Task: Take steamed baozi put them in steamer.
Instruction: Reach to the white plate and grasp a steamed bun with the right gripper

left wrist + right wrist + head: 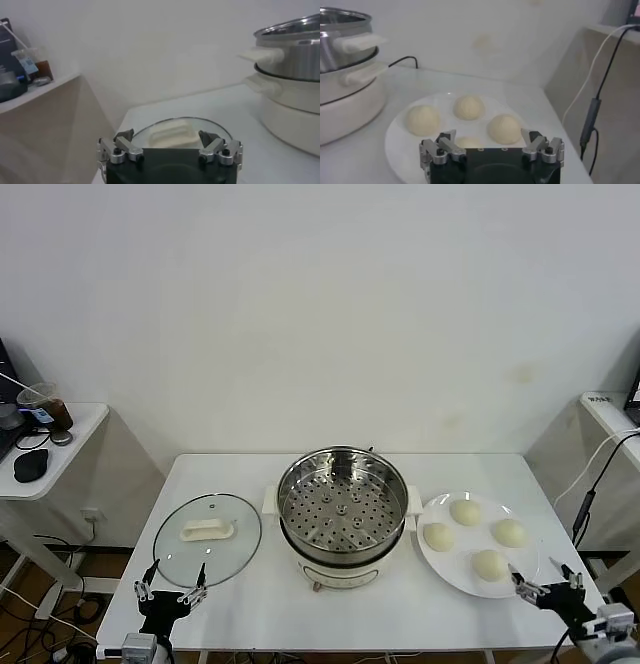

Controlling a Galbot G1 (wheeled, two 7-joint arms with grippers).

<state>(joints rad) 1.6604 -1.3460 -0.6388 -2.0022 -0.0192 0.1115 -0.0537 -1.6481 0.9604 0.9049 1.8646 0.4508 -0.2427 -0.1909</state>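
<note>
Fingers on both your grippers, left (170, 582) and right (546, 576), stand wide and empty at the near desk (240, 609) edge. Four baozi (474, 535) wait on the plate (445, 570), right of the steamer (342, 502). Nothing is picked yet; next, reach your right gripper to the nearest bun.

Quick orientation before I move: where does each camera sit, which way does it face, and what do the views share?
Head view: up on the robot, looking forward and down at the table; both open grippers, left gripper and right gripper, show at the near edge.
Left wrist view: behind the left gripper, facing the glass lid.
Right wrist view: behind the right gripper, facing the plate of baozi.
Shared: all three show the steamer.
</note>
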